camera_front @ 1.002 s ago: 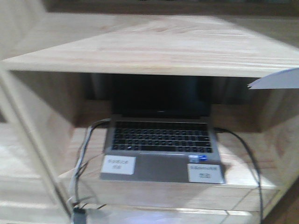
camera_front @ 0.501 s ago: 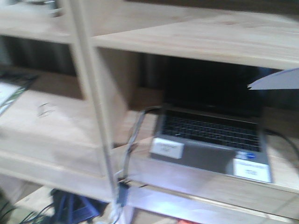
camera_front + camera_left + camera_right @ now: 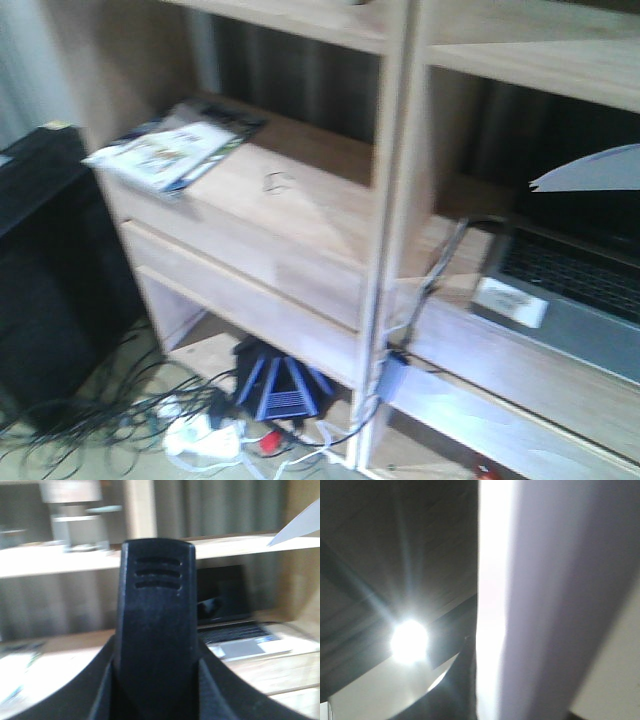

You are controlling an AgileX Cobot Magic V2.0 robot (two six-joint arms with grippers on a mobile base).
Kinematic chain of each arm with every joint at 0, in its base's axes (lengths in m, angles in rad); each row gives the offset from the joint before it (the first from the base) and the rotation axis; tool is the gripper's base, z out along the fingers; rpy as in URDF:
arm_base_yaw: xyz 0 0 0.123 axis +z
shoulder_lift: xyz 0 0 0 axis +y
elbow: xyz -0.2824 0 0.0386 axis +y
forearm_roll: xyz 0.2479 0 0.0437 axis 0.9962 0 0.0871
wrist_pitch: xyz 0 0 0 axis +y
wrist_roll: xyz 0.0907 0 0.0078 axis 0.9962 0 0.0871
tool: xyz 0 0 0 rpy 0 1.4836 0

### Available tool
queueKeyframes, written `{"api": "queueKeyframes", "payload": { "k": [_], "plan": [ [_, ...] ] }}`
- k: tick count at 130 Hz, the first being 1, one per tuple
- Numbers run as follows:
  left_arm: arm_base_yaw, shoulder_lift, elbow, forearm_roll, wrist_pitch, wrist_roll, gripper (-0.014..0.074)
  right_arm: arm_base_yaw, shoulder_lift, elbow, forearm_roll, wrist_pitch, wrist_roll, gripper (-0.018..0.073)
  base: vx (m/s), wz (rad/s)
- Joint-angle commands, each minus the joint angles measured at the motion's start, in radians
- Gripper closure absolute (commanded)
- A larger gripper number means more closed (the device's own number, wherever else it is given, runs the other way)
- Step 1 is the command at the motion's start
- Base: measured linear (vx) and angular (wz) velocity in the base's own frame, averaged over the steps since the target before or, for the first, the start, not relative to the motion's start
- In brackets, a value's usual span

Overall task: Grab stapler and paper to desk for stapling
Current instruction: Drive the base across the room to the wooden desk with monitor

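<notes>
Light wooden shelf unit (image 3: 390, 200) fills the front view, with a grey open laptop (image 3: 570, 290) on its right side. A plain white paper sheet (image 3: 590, 170) is up in the air, close beside the right gripper (image 3: 462, 690). Both this one and the left gripper (image 3: 156, 630) are closed.

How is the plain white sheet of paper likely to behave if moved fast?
The plain white sheet of paper looks thin, so it is probably light and may flap. In the front view its corner juts out unsupported without drooping, so it likely keeps some stiffness.
</notes>
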State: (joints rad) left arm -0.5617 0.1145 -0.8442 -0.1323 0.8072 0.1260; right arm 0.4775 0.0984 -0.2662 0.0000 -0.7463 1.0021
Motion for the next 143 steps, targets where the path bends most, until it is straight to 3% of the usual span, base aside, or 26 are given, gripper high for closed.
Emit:
{"api": "queueKeyframes", "payload": {
  "k": [1, 143],
  "plan": [
    [-0.005, 0.017, -0.023, -0.009, -0.117, 0.0, 0.0603, 0.0, 0.013, -0.028, -0.009, -0.032, -0.007, 0.0565, -0.14, 0.57],
    [-0.004, 0.017, -0.023, -0.01, -0.117, 0.0, 0.0603, 0.0, 0.013, -0.028, -0.009, -0.033, -0.007, 0.0565, -0.11, 0.52]
  ]
}}
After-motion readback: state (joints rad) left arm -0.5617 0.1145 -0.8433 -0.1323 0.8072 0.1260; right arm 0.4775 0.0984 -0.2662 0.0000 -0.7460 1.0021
